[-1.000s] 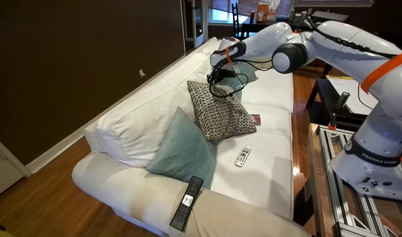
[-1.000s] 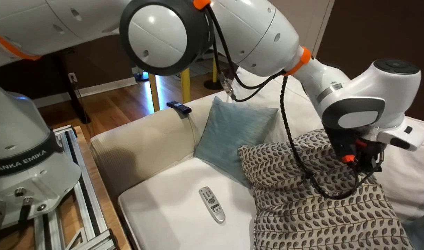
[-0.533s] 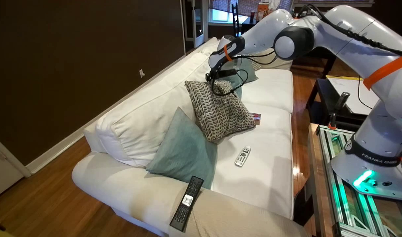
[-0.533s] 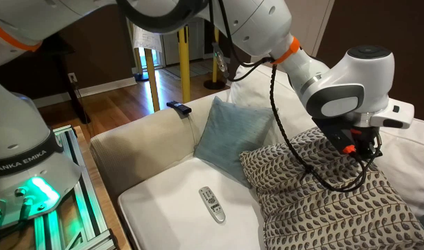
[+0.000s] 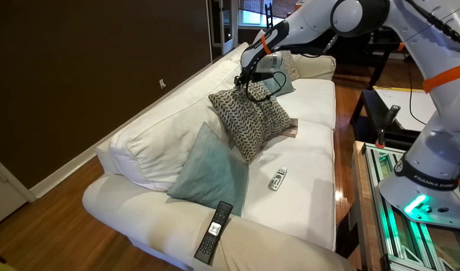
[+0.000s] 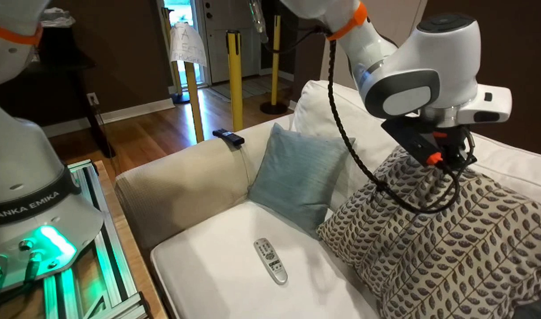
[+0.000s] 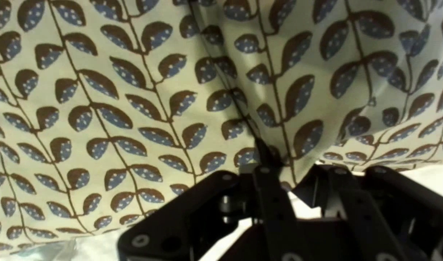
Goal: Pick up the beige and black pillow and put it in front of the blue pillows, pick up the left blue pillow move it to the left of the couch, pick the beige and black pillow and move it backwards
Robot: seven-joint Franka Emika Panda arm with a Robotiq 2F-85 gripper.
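Fingers [image 7: 276, 206]: clamped on a bunched fold of the beige and black pillow [image 7: 116, 108], with a dark crease running down the cloth to the tips in the wrist view.
Beige and black pillow: just below the fingers, gripped near its upper edge in both exterior views; tilted, with a lower corner pointing toward the seat [image 6: 208, 261]; touching the seat or clear of it, hard to say; printed with rows of dark leaves.
Couch [image 5: 313, 105]: long and white, beneath the robot arm [image 6: 407, 84], with a back cushion [image 5: 177, 128] just behind the held pillow.
Near blue pillow [image 5: 213, 173]: propped between the couch arm [image 6: 186, 186] and the back cushion, just beside a lower corner of the held pillow, well apart from the fingers.
Farther blue pillow [image 5: 289, 84]: beyond the fingers in an exterior view, partly hidden by the robot arm's wrist.
Second patterned pillow [image 5: 290, 64]: leaning behind the farther blue pillow, near the far end of the couch.
Pale remote [image 6: 270, 261]: flat on the seat, in front of the near blue pillow.
Black remote [image 5: 214, 233]: lying across the top of the couch arm.
Small box [image 5: 292, 131]: on the seat, partly covered from sight by the held pillow.
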